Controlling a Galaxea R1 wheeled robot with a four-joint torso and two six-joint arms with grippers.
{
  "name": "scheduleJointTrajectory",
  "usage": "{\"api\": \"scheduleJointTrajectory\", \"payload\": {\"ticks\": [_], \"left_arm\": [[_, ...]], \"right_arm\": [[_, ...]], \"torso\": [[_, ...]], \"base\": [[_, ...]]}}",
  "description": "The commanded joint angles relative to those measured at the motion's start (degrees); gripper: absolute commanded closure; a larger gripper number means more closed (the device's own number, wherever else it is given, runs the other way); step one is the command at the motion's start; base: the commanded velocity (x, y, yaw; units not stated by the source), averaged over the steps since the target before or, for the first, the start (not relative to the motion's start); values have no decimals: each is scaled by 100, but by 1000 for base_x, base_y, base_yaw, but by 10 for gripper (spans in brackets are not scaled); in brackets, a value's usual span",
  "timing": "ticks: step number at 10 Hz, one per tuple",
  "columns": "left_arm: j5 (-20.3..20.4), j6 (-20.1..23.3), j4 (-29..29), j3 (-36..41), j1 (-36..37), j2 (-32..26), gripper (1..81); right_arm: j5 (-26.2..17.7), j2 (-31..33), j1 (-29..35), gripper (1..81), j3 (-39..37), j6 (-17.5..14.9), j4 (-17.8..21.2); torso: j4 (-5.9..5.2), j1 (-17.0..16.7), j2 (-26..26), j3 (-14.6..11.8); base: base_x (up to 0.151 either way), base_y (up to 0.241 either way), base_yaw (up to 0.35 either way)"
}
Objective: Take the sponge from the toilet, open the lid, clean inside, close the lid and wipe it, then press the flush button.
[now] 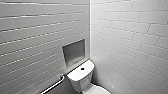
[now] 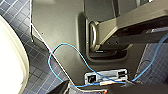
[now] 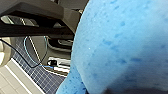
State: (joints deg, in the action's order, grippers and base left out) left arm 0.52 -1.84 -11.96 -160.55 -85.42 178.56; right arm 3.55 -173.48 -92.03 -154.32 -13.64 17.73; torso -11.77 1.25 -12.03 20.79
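The toilet is cut off (bowl mostly hidden). The sponge looks big and blurry. I see nothing held in the left gripper; the right gripper holds the sponge.

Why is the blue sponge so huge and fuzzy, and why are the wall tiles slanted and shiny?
Right wrist view: the sponge is very close to the camera, so it looks huge and soft. Head view: the wide-angle lens slants the tile lines on the wall, and light glints in streaks along them.
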Motion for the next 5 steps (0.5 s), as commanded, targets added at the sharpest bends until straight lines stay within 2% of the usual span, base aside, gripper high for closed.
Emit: {"api": "scheduleJointTrajectory", "payload": {"ticks": [1, 2, 5], "left_arm": [[-105, -36, 431, -12, 161, -4, 10], [-17, -27, 748, 15, 170, -4, 10], [-26, -36, 783, -12, 223, -13, 10]], "right_arm": [[-381, -242, 268, 811, -414, 37, -454], [-398, -260, 356, 811, -440, 46, -437], [-469, -277, 338, 811, -431, 55, -428]], "torso": [[0, 0, 0, 0], [0, 0, 0, 0], [0, 0, 0, 0]], "base": [[0, 0, 0], [0, 0, 0], [0, 0, 0]]}}
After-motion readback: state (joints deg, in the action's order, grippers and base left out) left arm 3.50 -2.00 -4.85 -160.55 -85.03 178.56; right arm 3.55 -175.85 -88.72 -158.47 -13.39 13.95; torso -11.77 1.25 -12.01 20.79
